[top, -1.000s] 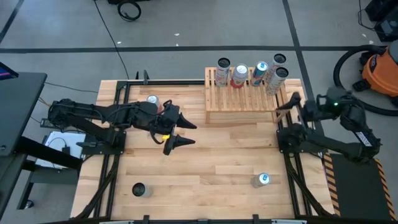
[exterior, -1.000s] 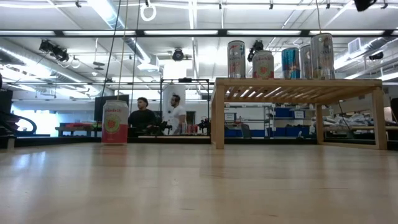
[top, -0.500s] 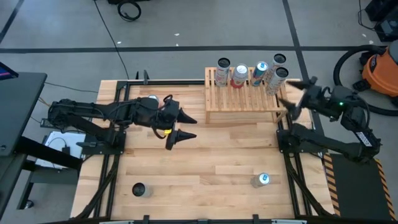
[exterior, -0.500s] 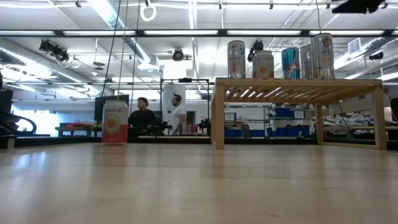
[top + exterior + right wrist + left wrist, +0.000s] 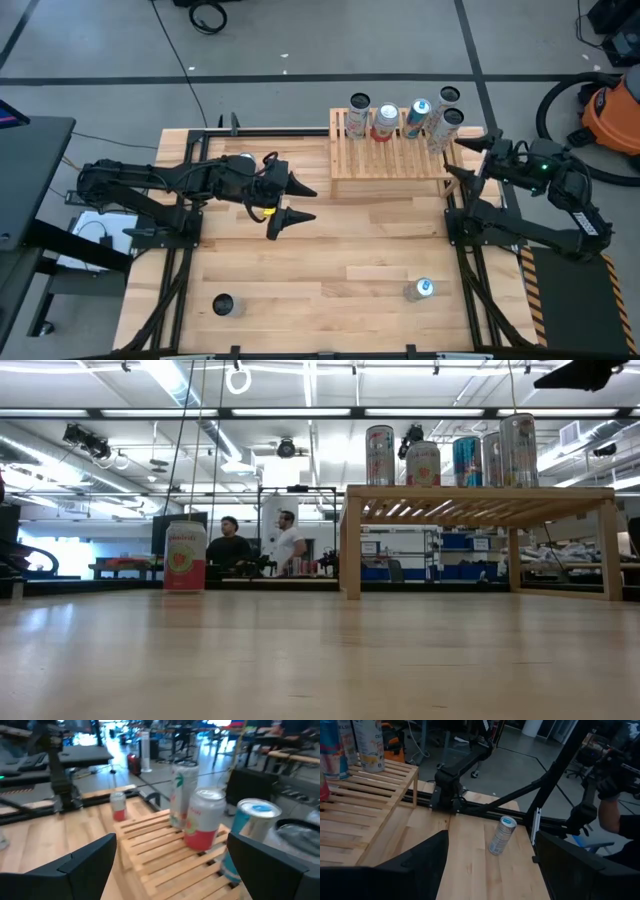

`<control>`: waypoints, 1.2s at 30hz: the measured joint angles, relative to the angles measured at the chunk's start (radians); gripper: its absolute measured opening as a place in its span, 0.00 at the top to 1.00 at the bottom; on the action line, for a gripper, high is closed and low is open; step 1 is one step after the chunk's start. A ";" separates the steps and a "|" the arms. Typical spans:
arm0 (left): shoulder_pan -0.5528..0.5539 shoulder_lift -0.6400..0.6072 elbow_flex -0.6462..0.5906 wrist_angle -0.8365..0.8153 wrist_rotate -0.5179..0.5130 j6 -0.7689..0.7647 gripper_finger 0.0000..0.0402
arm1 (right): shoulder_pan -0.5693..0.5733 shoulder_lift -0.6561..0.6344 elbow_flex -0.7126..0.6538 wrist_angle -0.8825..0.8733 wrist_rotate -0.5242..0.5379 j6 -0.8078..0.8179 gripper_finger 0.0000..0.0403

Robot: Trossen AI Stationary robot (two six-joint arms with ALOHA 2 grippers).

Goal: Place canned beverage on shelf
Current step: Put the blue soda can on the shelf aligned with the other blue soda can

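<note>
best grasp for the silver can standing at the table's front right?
Take the silver can around its mid-body, end effector fingers on opposite sides of the round wall, coming in level from the side. It stands upright and alone on bare table, so any side looks open; probably easiest for the right end effector.

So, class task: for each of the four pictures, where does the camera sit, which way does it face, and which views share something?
High view: above, straight down; both arms, shelf.
Low view: table height, level; shelf, no arm clearly.
Left wrist view: past open fingers toward a can.
Right wrist view: past open fingers at shelf cans.
All four views show the shelf.
</note>
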 joint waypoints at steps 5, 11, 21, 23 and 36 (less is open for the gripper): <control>0.000 0.000 0.000 0.000 0.000 0.000 0.25 | 0.000 0.000 0.000 0.021 0.026 -0.001 0.03; 0.000 0.000 0.000 0.000 0.000 0.000 0.25 | 0.000 0.021 0.000 0.020 0.010 -0.073 0.03; 0.000 0.000 0.000 0.000 0.000 -0.001 0.25 | 0.096 0.110 0.000 0.004 -0.343 -0.060 0.03; 0.000 0.000 0.000 0.003 0.000 -0.004 0.25 | 0.155 0.105 0.000 0.008 -0.403 -0.064 0.03; 0.000 0.000 0.000 0.008 0.000 -0.034 0.25 | 0.571 0.077 0.049 -0.136 -0.441 -0.204 0.03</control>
